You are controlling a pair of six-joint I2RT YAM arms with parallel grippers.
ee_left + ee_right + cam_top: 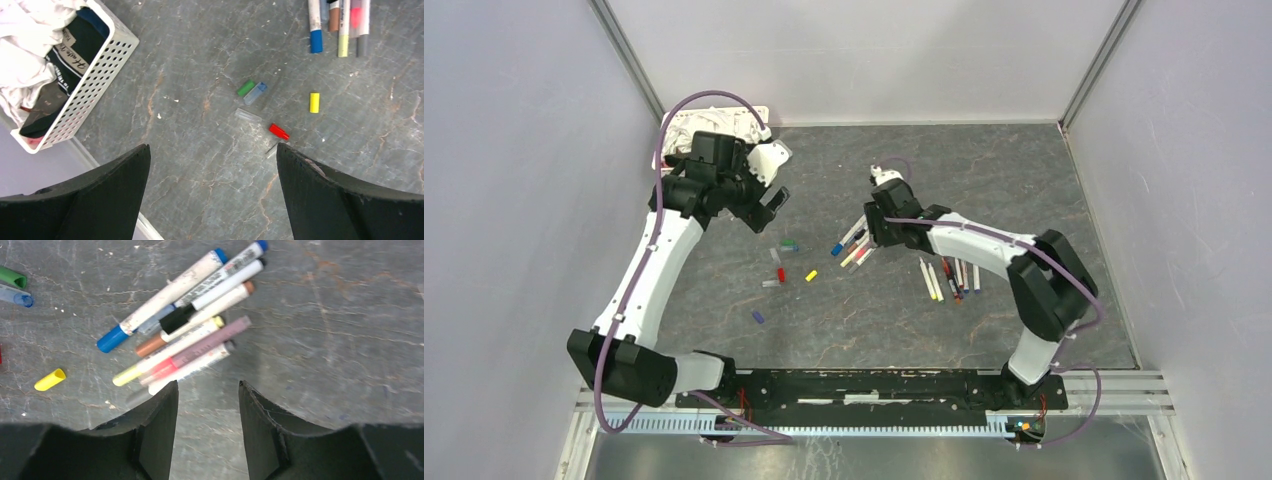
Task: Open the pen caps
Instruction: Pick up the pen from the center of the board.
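Observation:
A bundle of pens (pixel 185 335) lies on the grey table just beyond my right gripper (pixel 207 385), whose jaws stand apart with only bare table between them. From above, that bundle of pens (pixel 854 248) sits under the right gripper (pixel 870 238). More pens (pixel 949 278) lie fanned out to its right. Loose pen caps are scattered left of the bundle: green (pixel 245 88), pale blue (pixel 255 93), clear (pixel 248 115), red (pixel 279 131), yellow (pixel 314 102) and purple (pixel 758 317). My left gripper (pixel 212 147) hangs wide open and empty above the table, short of the caps.
A white perforated basket (pixel 95 75) of cloths stands at the back left corner, close to the left arm. Grey walls enclose the table on three sides.

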